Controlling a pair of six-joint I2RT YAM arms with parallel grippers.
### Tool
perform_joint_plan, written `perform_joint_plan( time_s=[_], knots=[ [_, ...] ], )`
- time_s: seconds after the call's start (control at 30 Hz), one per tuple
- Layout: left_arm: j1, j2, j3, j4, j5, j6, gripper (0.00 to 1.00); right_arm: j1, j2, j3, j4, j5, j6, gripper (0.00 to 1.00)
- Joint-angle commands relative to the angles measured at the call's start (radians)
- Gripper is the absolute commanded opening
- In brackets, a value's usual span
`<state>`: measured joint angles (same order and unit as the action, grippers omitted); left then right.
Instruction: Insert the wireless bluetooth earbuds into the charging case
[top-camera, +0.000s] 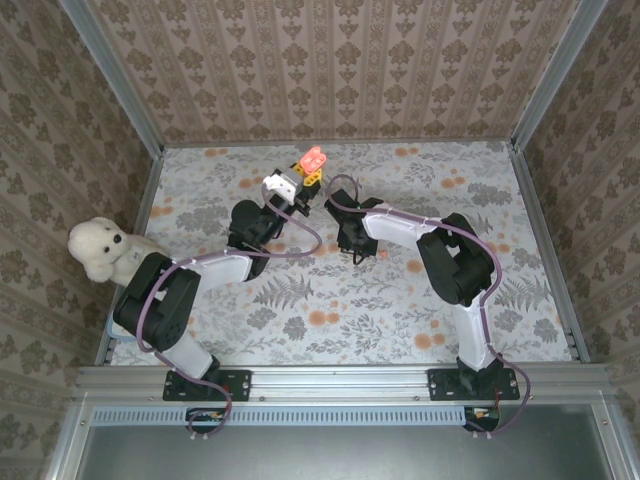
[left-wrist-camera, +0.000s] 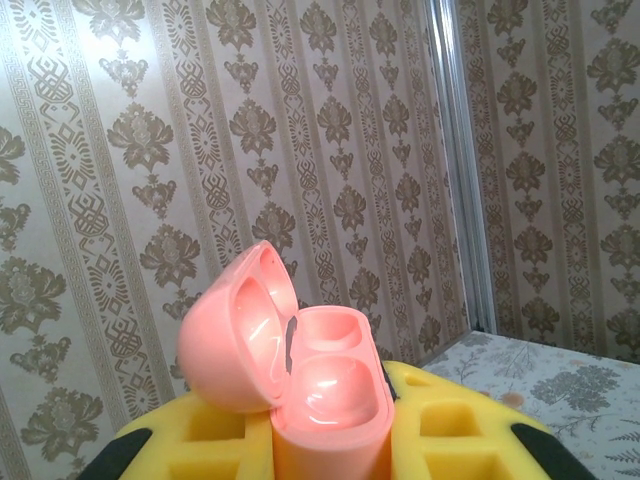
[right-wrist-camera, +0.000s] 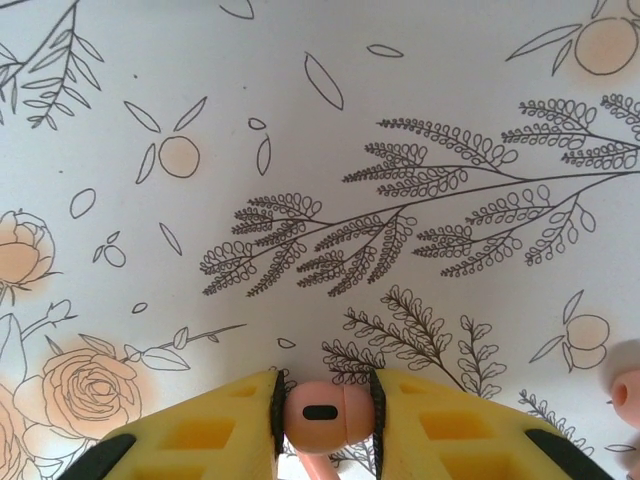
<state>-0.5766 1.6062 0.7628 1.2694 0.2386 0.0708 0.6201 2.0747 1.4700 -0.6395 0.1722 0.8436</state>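
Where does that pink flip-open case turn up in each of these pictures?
Top external: pink case at upper middle, held by the left gripper.
Left wrist: pink case at bottom centre, lid open.
Right wrist: right gripper is closing on a pink earbud.
Shared landmark: the floral table cover.

Both arms same build: left arm (top-camera: 190, 300) and right arm (top-camera: 462, 265) alternate black joint housings with white link shells. A mauve cable (top-camera: 290, 254) runs loose along each, with slack loops at centre and along the bottom edge of the top view. Black base plates (top-camera: 205, 385) at the bottom. Left gripper (top-camera: 311, 168) has a white body behind yellow tips. On the right gripper (right-wrist-camera: 325, 412) the fingers (right-wrist-camera: 205, 435) are yellow foam-like blocks with square moulded pockets, black ribbed pads on the inner faces and black lower corners.
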Motion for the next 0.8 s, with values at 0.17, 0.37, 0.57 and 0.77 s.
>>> perform_joint_plan(
  time_s=[0.17, 0.37, 0.57, 0.77],
  knots=[
    [-0.008, -0.012, 0.044, 0.041, 0.022, -0.023, 0.00, 0.011, -0.085, -0.107, 0.176, 0.032, -0.020, 0.28],
    [-0.008, -0.014, 0.054, 0.041, 0.025, -0.025, 0.00, 0.010, -0.146, -0.144, 0.226, 0.064, -0.030, 0.28],
    [-0.008, -0.017, 0.066, 0.041, 0.030, -0.021, 0.00, 0.005, -0.227, -0.179, 0.277, 0.110, -0.055, 0.27],
    [-0.008, -0.017, 0.087, 0.041, 0.039, -0.023, 0.00, -0.012, -0.347, -0.216, 0.345, 0.150, -0.095, 0.27]
  ],
)
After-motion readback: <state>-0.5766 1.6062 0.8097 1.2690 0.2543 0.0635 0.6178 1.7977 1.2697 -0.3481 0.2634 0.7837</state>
